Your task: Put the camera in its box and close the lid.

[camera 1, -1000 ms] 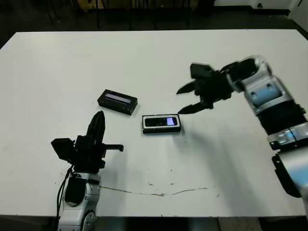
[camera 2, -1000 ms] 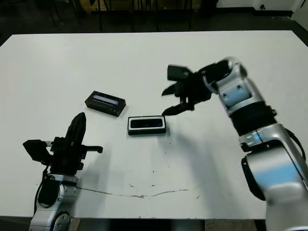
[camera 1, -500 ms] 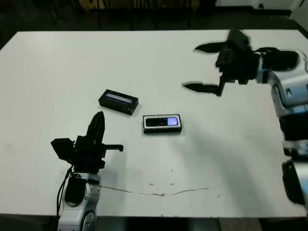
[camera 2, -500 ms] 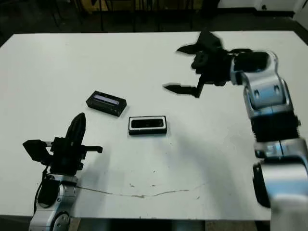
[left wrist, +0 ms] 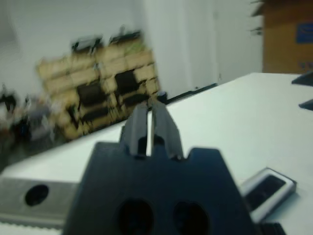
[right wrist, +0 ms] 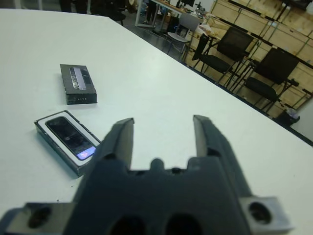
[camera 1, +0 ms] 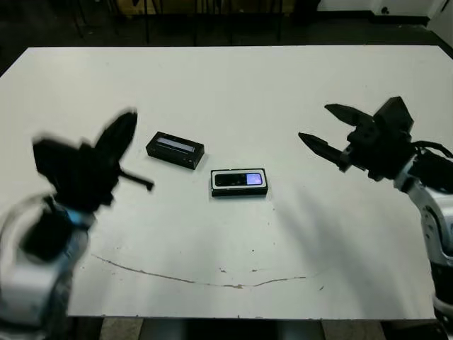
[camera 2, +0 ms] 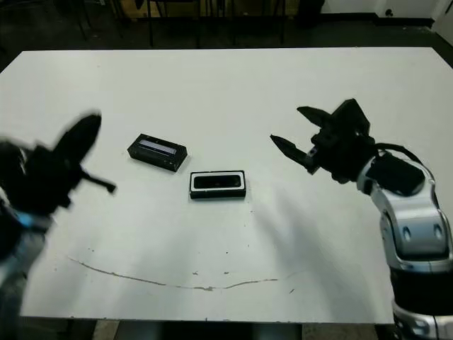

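- The camera (camera 1: 238, 180) lies in the box (camera 1: 239, 191) mid-table, screen lit; the right wrist view shows the glow at one end.
- The lid (camera 1: 175, 149) sits just beyond, apart from the box.
- The table (camera 1: 233, 92) is bare all round.
- Right gripper (camera 1: 327, 128) is spread, empty, well apart.
- Left gripper (left wrist: 149, 128), blurred, is pressed nearly together, empty.

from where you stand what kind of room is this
Probably a workshop or lab: a plain white table, black office chairs beyond it, and stacked pale wooden crates along the back.
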